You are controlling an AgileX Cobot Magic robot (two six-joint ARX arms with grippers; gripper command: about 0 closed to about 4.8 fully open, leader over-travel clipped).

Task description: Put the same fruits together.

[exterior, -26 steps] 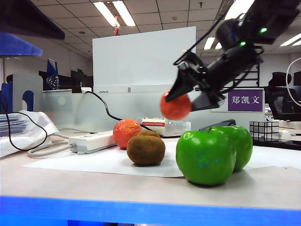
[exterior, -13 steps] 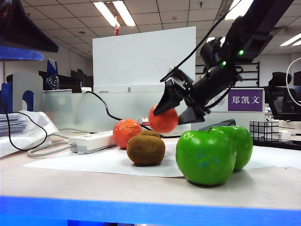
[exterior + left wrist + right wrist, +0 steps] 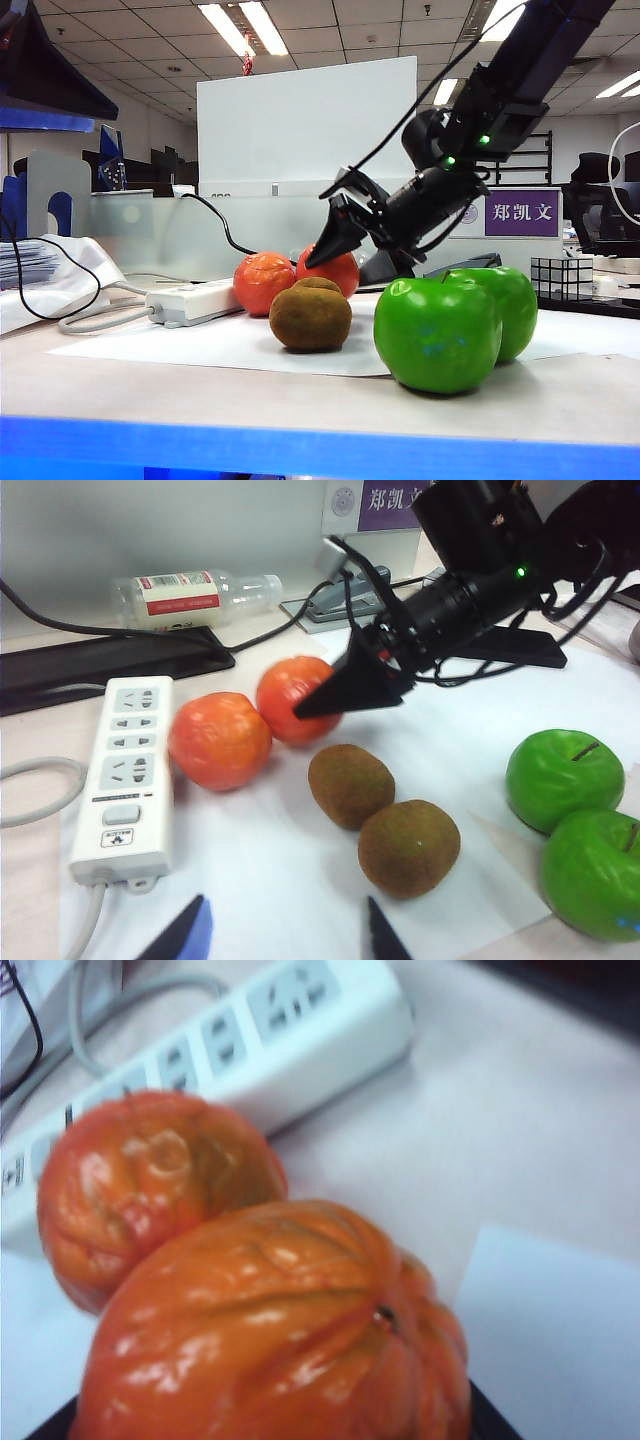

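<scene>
Nearest on the tabletop (image 3: 560,400), two green apples (image 3: 437,334) sit touching each other on the right. Left of them, on the white paper sheet (image 3: 200,345), two brown kiwis (image 3: 378,816) lie side by side. Behind these, the right pincer (image 3: 345,262) is clamped on a tangerine (image 3: 334,270), holding it just beside the second tangerine (image 3: 264,282), which rests by the white power strip (image 3: 122,771). The left pincer (image 3: 285,935) hangs above the near edge, its dark tips apart with nothing between them. A plastic bottle (image 3: 195,590) lies farther back.
</scene>
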